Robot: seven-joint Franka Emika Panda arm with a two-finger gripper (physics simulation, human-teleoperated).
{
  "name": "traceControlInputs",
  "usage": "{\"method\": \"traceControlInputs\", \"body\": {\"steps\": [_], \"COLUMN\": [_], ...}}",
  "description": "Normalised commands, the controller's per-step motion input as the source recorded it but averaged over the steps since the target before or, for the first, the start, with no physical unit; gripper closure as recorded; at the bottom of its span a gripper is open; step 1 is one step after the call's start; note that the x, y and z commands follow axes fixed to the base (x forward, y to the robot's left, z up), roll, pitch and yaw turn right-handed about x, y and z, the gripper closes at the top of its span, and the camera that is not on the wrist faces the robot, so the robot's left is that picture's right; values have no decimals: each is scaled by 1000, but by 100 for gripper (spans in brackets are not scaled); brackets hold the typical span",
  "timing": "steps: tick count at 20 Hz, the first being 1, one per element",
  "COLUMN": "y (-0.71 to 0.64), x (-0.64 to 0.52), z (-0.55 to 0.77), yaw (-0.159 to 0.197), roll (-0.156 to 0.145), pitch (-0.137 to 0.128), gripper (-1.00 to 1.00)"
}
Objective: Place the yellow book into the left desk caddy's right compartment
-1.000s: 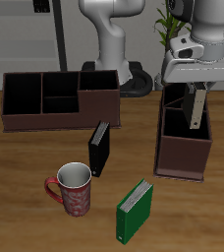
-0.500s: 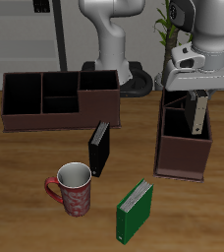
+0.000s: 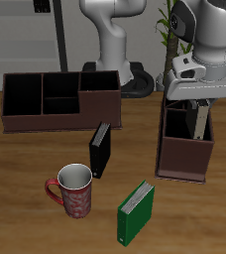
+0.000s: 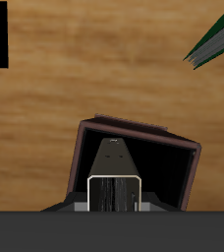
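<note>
Your tool (image 3: 198,103) is clamped on the yellow book (image 3: 200,121), upright inside the left desk caddy (image 3: 184,159). Risk: release it tilted and it may topple against a divider.

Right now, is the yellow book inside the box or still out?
Inside. The yellow book stands upright, its lower end below the walls of the left desk caddy; the wrist view shows it within the caddy.

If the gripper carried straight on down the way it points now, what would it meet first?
The gripper points into the left desk caddy; the held yellow book would likely meet the caddy's floor first, though depth is unclear.
</note>
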Motion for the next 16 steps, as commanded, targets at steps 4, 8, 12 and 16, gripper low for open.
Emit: {"method": "traceControlInputs", "body": {"steps": [4,8,12,16], "y": [-17,35,82,52], "x": [32,1,-113,-34], "z": [-161,-134,-158,-269], "yaw": [-10,-20,-5,32], "roll": [-6,13,22,20], "pitch": [19,11,-8,23], "gripper": [100,100,100,100]}}
